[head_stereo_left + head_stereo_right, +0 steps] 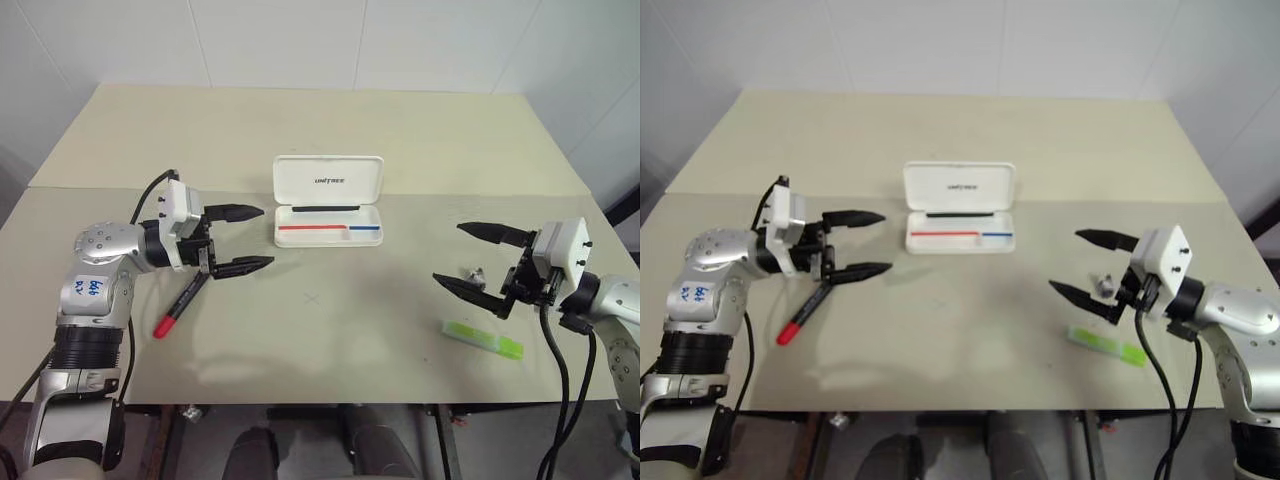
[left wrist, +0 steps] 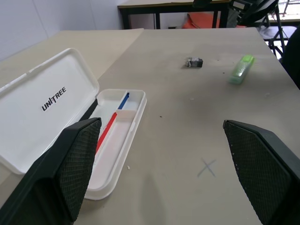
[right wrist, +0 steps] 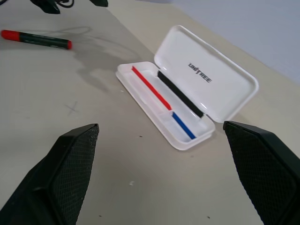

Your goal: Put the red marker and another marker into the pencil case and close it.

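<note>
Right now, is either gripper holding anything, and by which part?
Nothing is held. The left gripper and right gripper are open; the red marker and green highlighter lie on the table.

The case lay open at the upper centre of the head view, on the table, its lid standing behind the tray. The marker lay on the table at lower left, well apart from the case, slanting down toward the left edge. The left gripper hung above the marker's upper end, between marker and case, its tips pointing right. The highlighter lay at lower right, near the table's front edge. A small clip sat just behind it, toward the case. The right gripper hovered over the clip, tips pointing left, at the frame's right side.
</note>
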